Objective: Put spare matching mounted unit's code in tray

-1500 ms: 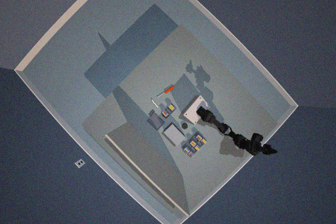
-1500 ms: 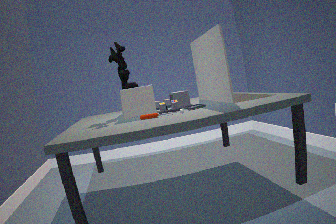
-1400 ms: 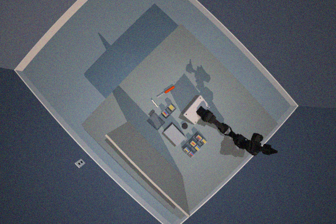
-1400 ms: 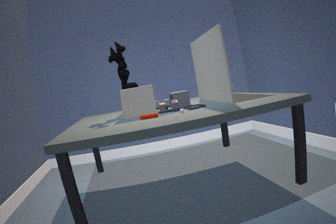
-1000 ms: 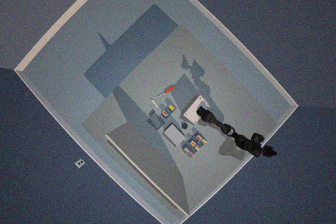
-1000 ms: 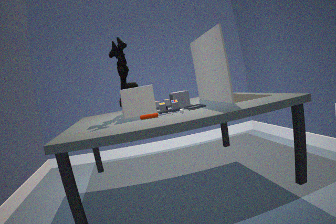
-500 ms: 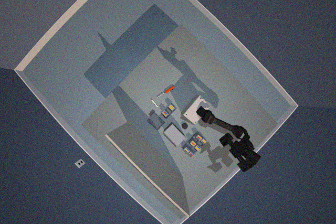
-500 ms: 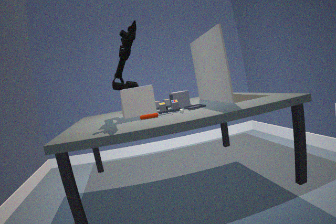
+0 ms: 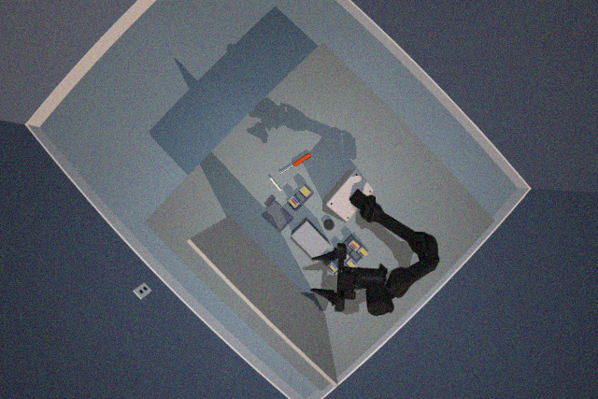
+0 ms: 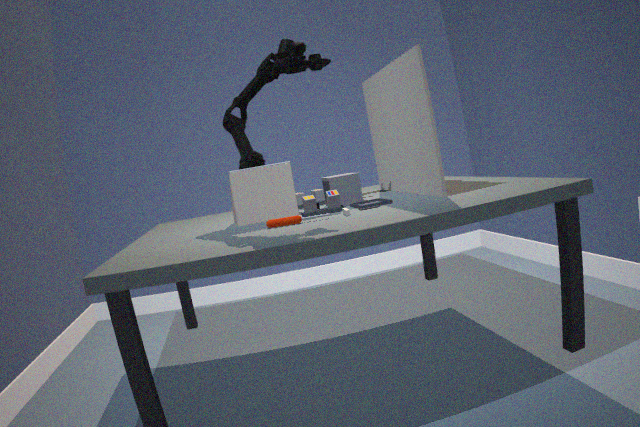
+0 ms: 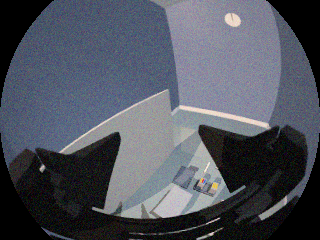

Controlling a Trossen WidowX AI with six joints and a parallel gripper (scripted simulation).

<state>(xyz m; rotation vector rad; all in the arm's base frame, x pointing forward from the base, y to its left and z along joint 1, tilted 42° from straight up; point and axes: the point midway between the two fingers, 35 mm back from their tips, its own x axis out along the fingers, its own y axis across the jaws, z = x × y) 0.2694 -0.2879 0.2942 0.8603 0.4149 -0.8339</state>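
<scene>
My gripper [image 9: 312, 274] [image 10: 328, 61] [image 11: 160, 132] is open and empty, high above the table. Small blocks with coloured labels sit in two groups. One group has a red-and-blue-labelled block [image 9: 293, 201] [image 10: 332, 197] [image 11: 203, 182] and a yellow-labelled block [image 9: 304, 191] [image 10: 309, 202] [image 11: 214, 186]. The other group, partly hidden by the arm in the top view, includes a red-and-yellow-labelled block [image 9: 354, 245] and a blue-and-yellow-labelled block [image 9: 333, 267]. A flat dark grey piece [image 9: 277, 213] [image 11: 185, 176], possibly the tray, lies nearby. No code is readable, and I cannot tell which block is the mounted unit.
A grey box [image 9: 310, 237] [image 10: 345, 187] [image 11: 172, 201] stands between the groups. A tall pale panel [image 10: 403, 122] [image 11: 142, 150] stands on the table. A white box [image 9: 343, 201] [image 10: 262, 195], an orange-handled screwdriver [image 9: 302, 160] [image 10: 283, 221] and a dark disc [image 9: 329, 223] are also there.
</scene>
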